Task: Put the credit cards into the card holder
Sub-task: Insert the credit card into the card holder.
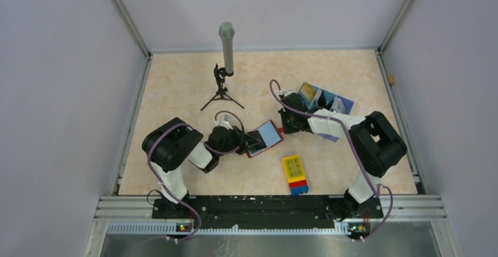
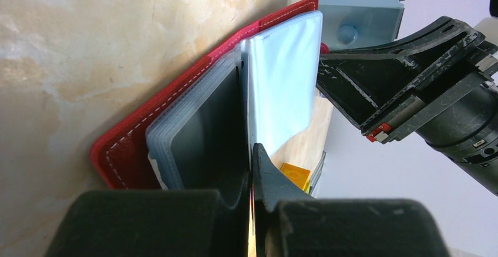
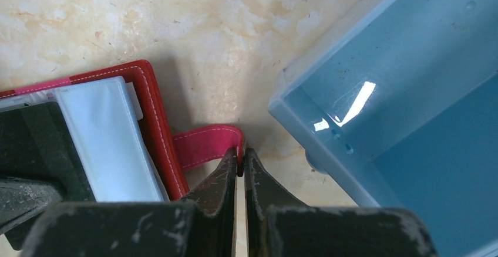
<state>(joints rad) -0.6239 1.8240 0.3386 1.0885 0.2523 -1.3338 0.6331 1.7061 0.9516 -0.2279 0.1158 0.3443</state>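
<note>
A table point(image 1: 176, 93) with a beige, marble-patterned top is enclosed on the left, back and right by plain, pale lilac walls point(image 1: 59, 63). Grey metal struts point(image 1: 125, 16) are set in the back corners, and a metal rail point(image 1: 264, 201) is fixed along the near edge. The scene is evenly and softly lit.

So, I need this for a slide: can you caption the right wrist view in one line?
Right gripper shut on the red tab of the card holder, beside the light-blue tray.
</note>
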